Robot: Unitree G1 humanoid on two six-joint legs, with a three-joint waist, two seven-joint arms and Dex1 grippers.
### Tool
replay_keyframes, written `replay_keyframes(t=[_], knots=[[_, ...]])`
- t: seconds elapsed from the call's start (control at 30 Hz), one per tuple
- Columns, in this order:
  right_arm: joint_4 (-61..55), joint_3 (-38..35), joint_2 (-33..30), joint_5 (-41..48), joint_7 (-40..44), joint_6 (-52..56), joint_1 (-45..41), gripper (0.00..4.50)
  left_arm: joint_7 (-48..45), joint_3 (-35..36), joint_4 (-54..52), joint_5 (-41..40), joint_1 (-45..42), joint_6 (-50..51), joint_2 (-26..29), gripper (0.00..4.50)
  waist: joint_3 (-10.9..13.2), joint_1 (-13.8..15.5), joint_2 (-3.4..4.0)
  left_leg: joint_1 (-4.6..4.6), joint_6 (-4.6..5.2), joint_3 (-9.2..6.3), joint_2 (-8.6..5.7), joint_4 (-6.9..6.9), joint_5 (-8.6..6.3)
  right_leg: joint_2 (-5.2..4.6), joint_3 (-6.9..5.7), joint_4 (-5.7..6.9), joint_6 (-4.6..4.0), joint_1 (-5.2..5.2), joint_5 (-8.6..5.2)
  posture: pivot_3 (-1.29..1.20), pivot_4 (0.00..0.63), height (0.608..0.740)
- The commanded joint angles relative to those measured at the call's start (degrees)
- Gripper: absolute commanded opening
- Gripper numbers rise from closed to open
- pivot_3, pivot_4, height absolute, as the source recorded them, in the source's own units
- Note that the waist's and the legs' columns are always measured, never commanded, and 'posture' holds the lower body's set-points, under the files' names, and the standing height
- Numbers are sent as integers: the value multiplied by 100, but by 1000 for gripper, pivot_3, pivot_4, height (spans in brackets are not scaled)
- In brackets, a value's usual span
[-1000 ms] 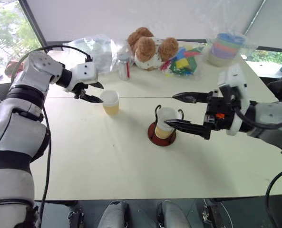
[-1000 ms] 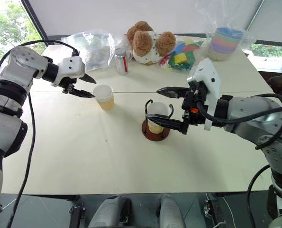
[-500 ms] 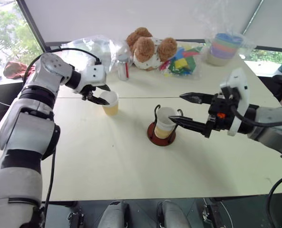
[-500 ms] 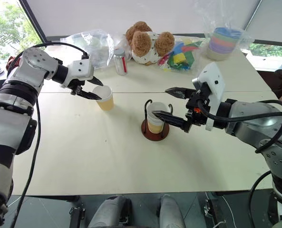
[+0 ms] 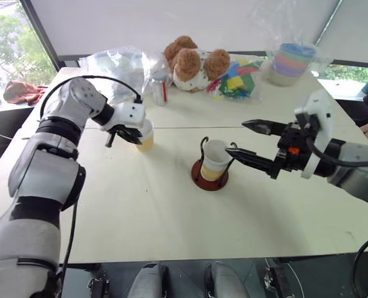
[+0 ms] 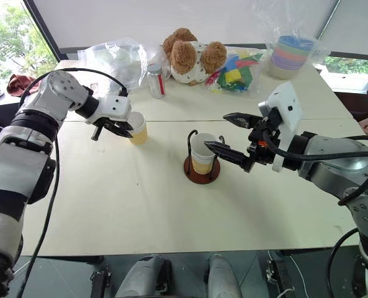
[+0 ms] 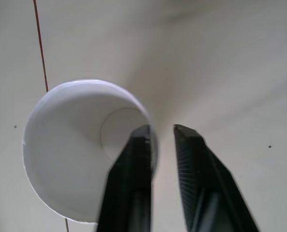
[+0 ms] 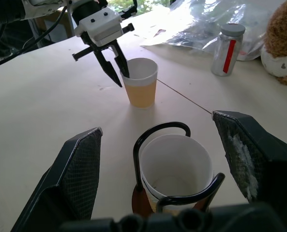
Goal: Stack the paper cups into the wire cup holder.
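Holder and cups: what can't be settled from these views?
- How many cups sit nested in the holder: the outer cup's wall hides any others in the head and right wrist views.
- The loose cup's outside: the left wrist view looks straight into it.
- Bottle label: too small to read.
- Bowls: plastic wrap blurs their count.

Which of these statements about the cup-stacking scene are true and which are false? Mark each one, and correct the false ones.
1. The left gripper pinches the wall of a paper cup, one finger inside. True.
2. The right gripper holds a cup. False: it is open and holds nothing.
3. The wire cup holder already has a cup in it. True.
4. The wire cup holder lies on its side. False: it stands upright.
5. A teddy bear lies at the table's far side. True.
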Motion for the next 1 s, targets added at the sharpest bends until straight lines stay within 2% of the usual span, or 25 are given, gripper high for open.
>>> replay_keyframes(t=[0.03,0.23,0.4,0.43,0.57,0.63,0.7,0.8,1.0], knots=[[-126,-265,-105,73,-32,-29,-11,3953,-3,155,-38,42,-87,-51,-32,31,0,1,0,0,0,0,0,0,0,0,0,0,0,0,0,0,150,740],[-14,-443,-211,-3,38,-47,86,3953,34,366,-128,-56,-300,-156,-88,31,0,1,0,1,0,1,0,0,0,0,0,1,0,0,0,0,150,740],[271,-1171,-560,-109,347,-21,506,3953,-595,793,-300,-448,-1209,-79,-318,31,2,40,-4,-9,0,-4,-4,2,0,-1,-2,-3,0,0,0,0,150,740],[443,-1340,-625,-251,428,-63,634,3953,-719,706,-355,-597,-1465,-197,-407,31,2,45,-4,-10,0,-5,-4,2,0,-1,-3,-5,0,0,0,0,150,740],[592,-1979,-873,-868,737,-30,1507,3953,-804,2,-1173,-2462,-1775,574,-899,31,-3,88,-2,-3,5,-7,-4,4,-3,-1,-3,-5,2,9,0,0,150,740],[404,-2415,-880,-846,852,73,1844,3953,-804,-574,-1833,-3552,-1664,1139,-807,31,-4,78,7,0,8,-3,-7,5,-5,-5,7,-7,2,11,0,0,150,740],[225,-2770,-798,-776,854,170,2066,3953,-804,-987,-2142,-4192,-1637,1321,-766,31,-5,-3,11,5,8,-4,-2,4,-5,-4,12,-2,3,11,-1,0,150,740],[-8,-3031,-671,-705,772,278,2278,3953,-804,-1447,-2177,-4618,-1684,1253,-768,31,-5,-61,12,21,6,-4,6,4,-3,4,16,0,3,11,-1,0,150,740],[-387,-3346,-438,-495,521,461,2498,3953,-804,-2455,-2133,-4981,-1746,914,-691,31,-7,-23,16,46,1,-2,17,4,-1,20,24,14,1,22,-1,0,150,740]])
